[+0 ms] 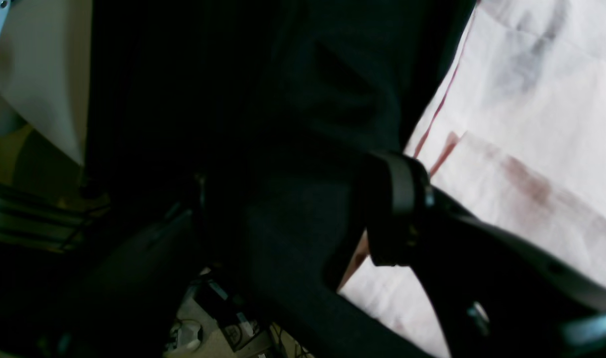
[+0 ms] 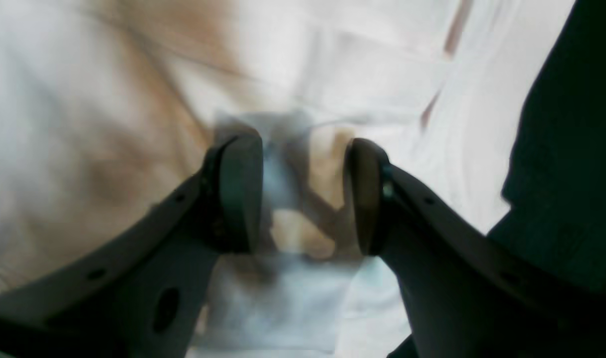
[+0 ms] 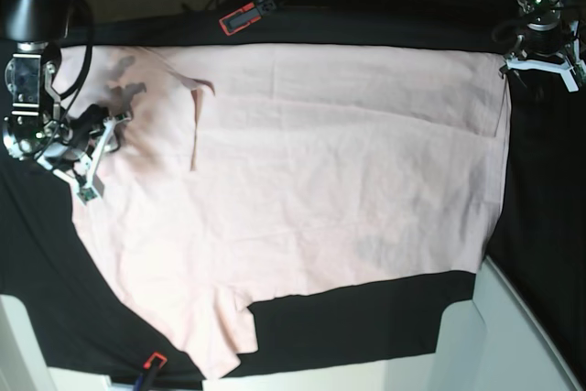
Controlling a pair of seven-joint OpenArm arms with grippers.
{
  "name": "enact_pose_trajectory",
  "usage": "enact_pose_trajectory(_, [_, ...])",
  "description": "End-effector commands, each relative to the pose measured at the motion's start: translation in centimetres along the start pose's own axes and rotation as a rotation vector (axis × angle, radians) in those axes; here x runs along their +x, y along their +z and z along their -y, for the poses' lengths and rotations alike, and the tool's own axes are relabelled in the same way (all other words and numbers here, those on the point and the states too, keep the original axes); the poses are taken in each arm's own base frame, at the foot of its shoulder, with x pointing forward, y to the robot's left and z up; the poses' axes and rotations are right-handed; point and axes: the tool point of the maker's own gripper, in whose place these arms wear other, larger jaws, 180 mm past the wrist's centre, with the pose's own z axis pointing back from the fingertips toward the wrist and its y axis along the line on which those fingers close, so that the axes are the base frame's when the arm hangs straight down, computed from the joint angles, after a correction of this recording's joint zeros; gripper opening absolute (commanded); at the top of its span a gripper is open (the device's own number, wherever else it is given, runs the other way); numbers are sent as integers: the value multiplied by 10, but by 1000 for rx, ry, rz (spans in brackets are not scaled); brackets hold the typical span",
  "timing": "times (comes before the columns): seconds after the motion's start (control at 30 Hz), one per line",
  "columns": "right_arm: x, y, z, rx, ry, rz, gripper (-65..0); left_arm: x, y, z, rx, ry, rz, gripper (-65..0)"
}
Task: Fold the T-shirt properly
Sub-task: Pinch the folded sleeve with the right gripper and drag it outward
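In the left wrist view, the T-shirt (image 1: 532,124) is being shown as a pale pink sheet to the right of the left gripper (image 1: 303,219); one dark finger (image 1: 400,199) is being seen close to the shirt's edge, where a reddish seam line is running; the other finger is being lost in shadow against the black cloth (image 1: 263,99) that is filling the middle of the frame, so whether the jaws are apart or together cannot be told here, and nothing is being seen between them; a tangle of cables (image 1: 223,323) is lying below the tool.

In the right wrist view, the right gripper (image 2: 303,194) is being held directly over the T-shirt (image 2: 109,99), its two rounded pads (image 2: 241,189) standing clearly apart with wrinkled pink fabric and a pale bluish patch (image 2: 278,293) showing in the gap; no fold is being pinched between them; the black cloth (image 2: 571,149) is lying to the tool's right.

In the base view, the T-shirt (image 3: 330,180) is being shown spread flat across the black cloth (image 3: 366,318); the right gripper (image 3: 92,157) is resting over the shirt's edge at the picture's left; the left gripper (image 3: 547,63) is sitting just beyond the shirt's far corner at the picture's right, over the dark cloth; its opening cannot be told from here either.
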Motion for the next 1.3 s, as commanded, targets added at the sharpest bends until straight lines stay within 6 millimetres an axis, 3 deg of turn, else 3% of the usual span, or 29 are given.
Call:
enact_pose_trajectory(0.0, [15,6,11,-22,8,42,-371,14,0,-4,8,-10,48,-265])
enact_pose_trajectory(0.13, [15,6,11,-23,6,42,-395,14,0,-4,8,-10,48,-265])
enact_pose_trajectory(0.3, [15,6,11,-23,8,42,-595,14,0,-6,11,-9,49,-265])
enact_pose_trajectory(0.47, [15,6,10,-20,12,39,-604,14,0,-6,11,-9,47,-265])
enact_pose_trajectory(0.57, [15,6,10,-20,12,39,-644,14,0,-6,12,-9,48,-265])
enact_pose_trajectory(0.8, [17,9,11,-28,20,27,-650,14,0,-6,12,-9,48,-265])
enact_pose_trajectory(0.93, [32,18,15,-50,40,67,-650,14,0,-6,11,-9,47,-265])
enact_pose_trajectory(1.27, [48,32,23,-90,64,61,-650,13,0,-5,10,-12,46,-265])
